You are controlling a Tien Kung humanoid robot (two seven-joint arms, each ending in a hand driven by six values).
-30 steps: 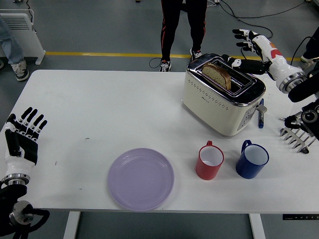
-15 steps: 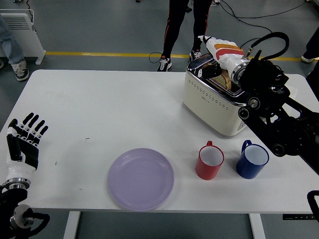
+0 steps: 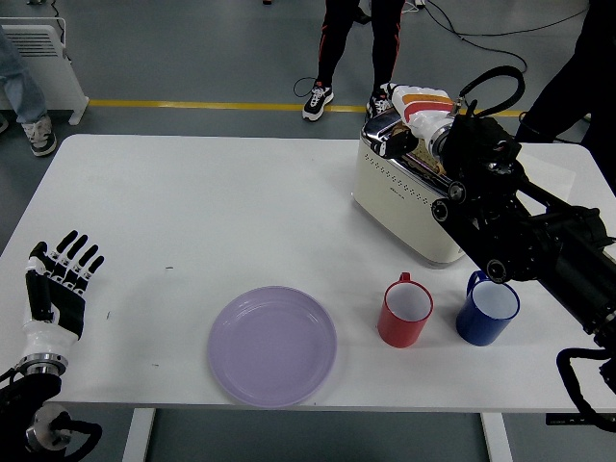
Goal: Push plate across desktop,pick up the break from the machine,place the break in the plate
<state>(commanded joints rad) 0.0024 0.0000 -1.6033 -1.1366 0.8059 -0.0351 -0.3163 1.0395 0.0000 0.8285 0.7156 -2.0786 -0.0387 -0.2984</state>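
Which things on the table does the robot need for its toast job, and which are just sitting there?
Needed for the job:
- toaster, with the right hand on top of it
- purple plate
- bread: hidden under the hand

Just sitting there:
- red mug
- blue mug
- left hand, resting open at the table's left edge

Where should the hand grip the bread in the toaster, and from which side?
By its top edge, from straight above. The bread stands upright in the toaster slot, so only its upper part is exposed. The right hand is over the slot, hiding most of the bread.
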